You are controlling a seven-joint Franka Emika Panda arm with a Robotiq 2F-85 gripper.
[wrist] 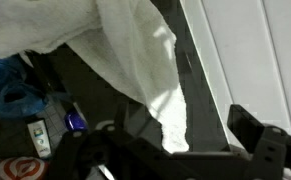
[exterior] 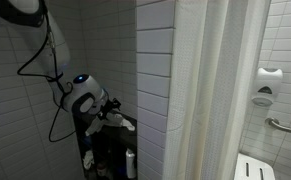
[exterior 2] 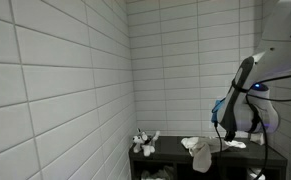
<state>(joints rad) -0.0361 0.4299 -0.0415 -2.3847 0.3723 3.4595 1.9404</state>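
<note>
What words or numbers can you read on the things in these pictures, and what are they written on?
No words or numbers can be read here.
Small bottle beside the white cloth: it has a label, too blurred to read.
Red and white packet: print too blurred to read.
Wall dispenser: too small to show any mark.

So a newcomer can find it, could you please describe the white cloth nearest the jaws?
Find the dark shelf unit in the white-tiled corner. On its top, beside the robot arm, lies the white cloth: crumpled, and bigger than the small pale clump farther from the arm.
</note>
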